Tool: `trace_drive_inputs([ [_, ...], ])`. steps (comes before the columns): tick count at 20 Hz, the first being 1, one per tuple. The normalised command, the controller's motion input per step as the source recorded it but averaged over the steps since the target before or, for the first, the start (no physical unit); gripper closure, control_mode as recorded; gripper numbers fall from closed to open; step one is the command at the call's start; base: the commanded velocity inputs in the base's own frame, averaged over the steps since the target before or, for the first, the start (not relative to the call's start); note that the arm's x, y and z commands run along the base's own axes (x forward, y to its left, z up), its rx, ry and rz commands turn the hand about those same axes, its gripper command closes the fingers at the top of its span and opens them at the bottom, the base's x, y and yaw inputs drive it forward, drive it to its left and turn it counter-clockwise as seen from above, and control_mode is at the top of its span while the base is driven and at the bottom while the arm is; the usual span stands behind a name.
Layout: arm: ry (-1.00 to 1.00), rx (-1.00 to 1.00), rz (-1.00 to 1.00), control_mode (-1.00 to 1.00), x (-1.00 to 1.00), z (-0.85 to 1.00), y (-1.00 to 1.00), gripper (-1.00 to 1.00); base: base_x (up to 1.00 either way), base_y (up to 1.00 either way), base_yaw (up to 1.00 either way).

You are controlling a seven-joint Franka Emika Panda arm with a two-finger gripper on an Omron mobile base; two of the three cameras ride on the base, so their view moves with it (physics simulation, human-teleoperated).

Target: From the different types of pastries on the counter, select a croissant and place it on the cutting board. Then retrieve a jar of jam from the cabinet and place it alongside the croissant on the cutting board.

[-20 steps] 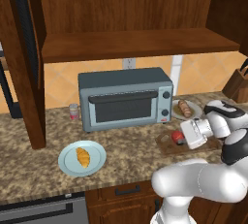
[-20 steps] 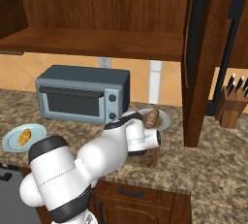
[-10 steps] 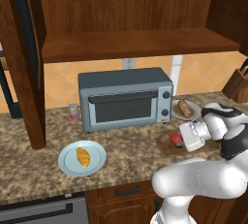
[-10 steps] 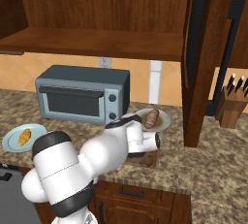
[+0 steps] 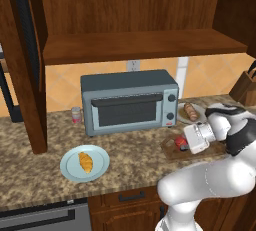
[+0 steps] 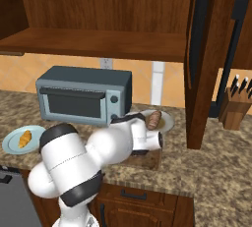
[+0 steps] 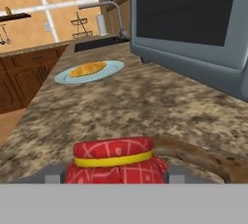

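The cabinet [image 5: 135, 45] spans the wall above, its thick shelf board running over the speckled bench [image 5: 30, 167]. On the bench stands a grey-blue toaster oven [image 5: 129, 100], with a small pale canister with a red band [image 5: 76, 115] just beside its left end. To the right of the oven, the dark cutting board [image 5: 172, 151] lies near the bench's front edge, partly hidden by the white arm. Left of the oven and nearer the front sits a round light blue plate [image 5: 70, 167] carrying the croissant [image 5: 85, 161], well apart from the board. Behind the board a second plate [image 6: 167, 119] holds the brown roll-like pastry [image 6: 154, 119]. A knife block [image 6: 235, 109] stands at the far right. The gripper [image 7: 114, 174] is low over the board, its fingers [image 7: 52, 173] clamped either side of the jar of jam [image 7: 115, 161], red with a yellow band; the jar sits at the board's edge, though whether it touches the wood cannot be told
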Motion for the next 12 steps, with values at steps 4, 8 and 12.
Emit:
trace_drive_inputs([
  [4, 0.0, 0.0, 0.06, -1.0, 0.09, -0.41, -0.07, -1.0, 0.0, 0.0, 0.0],
  [8, 0.0, 0.0, 0.04, -1.0, 0.01, -0.16, -0.06, -1.0, 0.0, 0.0, 0.0],
  [12, 0.02, 0.02, 0.02, -1.0, 0.0, 0.0, -0.15, -1.0, 0.0, 0.0, 0.0],
])
